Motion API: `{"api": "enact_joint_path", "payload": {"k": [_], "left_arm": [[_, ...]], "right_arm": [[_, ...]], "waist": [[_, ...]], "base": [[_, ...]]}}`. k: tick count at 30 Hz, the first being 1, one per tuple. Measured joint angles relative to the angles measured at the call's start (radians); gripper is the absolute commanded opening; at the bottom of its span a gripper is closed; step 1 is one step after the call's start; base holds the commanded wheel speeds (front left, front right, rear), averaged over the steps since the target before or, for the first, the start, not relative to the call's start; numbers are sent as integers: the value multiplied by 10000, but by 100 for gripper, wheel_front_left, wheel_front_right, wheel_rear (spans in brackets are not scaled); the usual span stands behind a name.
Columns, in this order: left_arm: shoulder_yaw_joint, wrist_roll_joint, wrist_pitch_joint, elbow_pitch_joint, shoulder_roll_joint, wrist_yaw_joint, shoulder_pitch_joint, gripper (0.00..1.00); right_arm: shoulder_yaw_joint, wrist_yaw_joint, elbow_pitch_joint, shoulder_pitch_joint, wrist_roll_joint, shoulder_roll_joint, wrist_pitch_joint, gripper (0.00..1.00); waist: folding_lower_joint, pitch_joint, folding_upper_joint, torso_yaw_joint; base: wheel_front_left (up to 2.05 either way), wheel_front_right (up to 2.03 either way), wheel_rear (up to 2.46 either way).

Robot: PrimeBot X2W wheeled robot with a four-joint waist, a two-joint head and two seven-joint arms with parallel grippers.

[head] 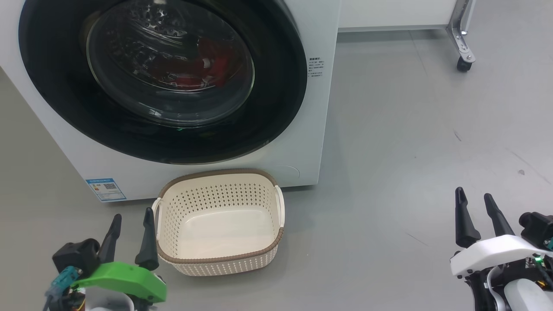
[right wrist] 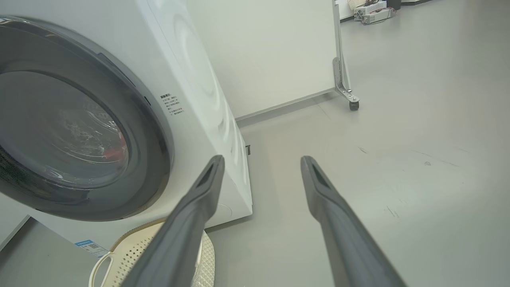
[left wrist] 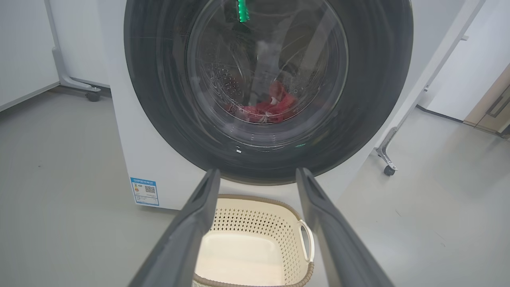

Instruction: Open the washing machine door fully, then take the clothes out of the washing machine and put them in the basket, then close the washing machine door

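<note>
The white washing machine (head: 311,129) stands ahead with its round black-rimmed door (head: 276,108) shut against the front. Red clothes (head: 211,60) lie in the drum behind the glass, also seen as clothes (left wrist: 267,107) in the left wrist view. On the floor just in front sits the cream basket (head: 220,252), with nothing in it. My left gripper (head: 131,218) is open at the basket's left side, low down. Far to the right my right gripper (head: 474,193) is open above bare floor, apart from the machine.
A blue label sticker (head: 106,189) is on the washer's lower left corner. A white panel on a metal leg with a caster (head: 463,65) stands at the back right. Grey floor spreads wide to the right of the machine.
</note>
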Motion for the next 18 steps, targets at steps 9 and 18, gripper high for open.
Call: {"api": "enact_joint_path", "payload": {"k": [9, 18], "left_arm": [[-201, 1012, -311, 23, -132, 211, 4, 100], [-405, 2034, -587, 144, -167, 453, 8, 100]], "right_arm": [[439, -196, -46, 0, -1072, -44, -288, 100], [897, -362, -67, 3, -2096, -46, -642, 100]], "waist": [[0, 13, 0, 21], [0, 4, 0, 55]], "base": [[0, 0, 0], [0, 0, 0]]}}
